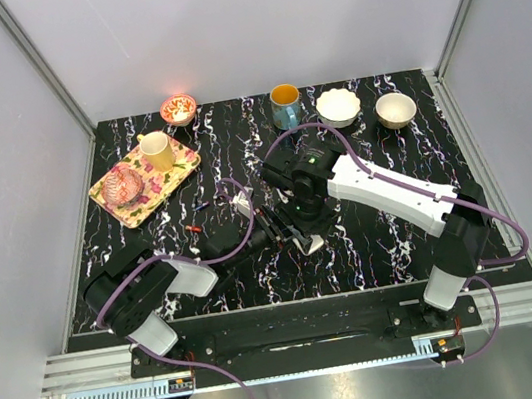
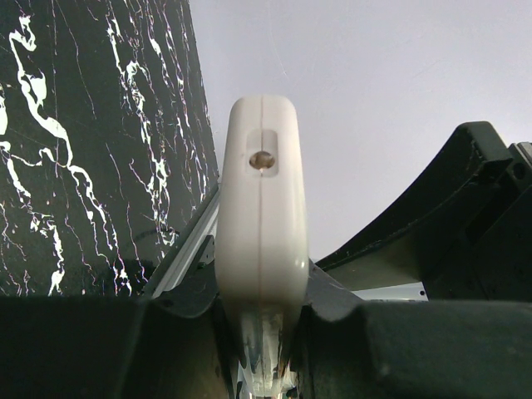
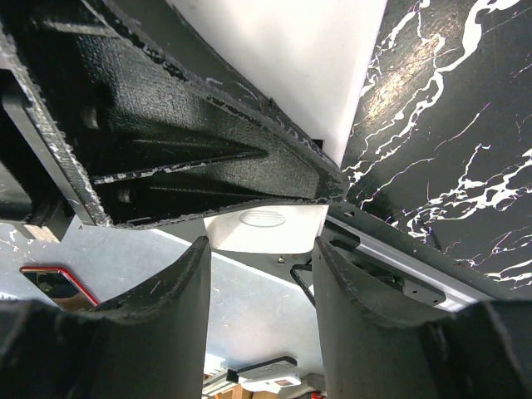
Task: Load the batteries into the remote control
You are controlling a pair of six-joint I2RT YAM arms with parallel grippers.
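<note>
- Nearest you, both arms rise from the table's near edge. The left arm (image 1: 173, 280) reaches toward the middle, and the right arm (image 1: 387, 195) bends back to meet it.
- The black marbled table (image 1: 391, 154) carries a flowered tray (image 1: 159, 193) at back left, holding a cream mug (image 1: 158, 151) and a pink glass dish (image 1: 124, 186).
- Along the back edge you have a blue mug (image 1: 285, 105), a scalloped white bowl (image 1: 338, 107), a plain white bowl (image 1: 396, 109) and a small red bowl (image 1: 178, 108).
- Your left gripper (image 2: 262, 293) is clamped on the remote control (image 2: 261, 224), held edge-on near the table's middle.
- Your right gripper (image 3: 262, 253) has its fingers apart with a small white piece (image 3: 266, 226) at their tips. You cannot tell whether they pinch it.
</note>
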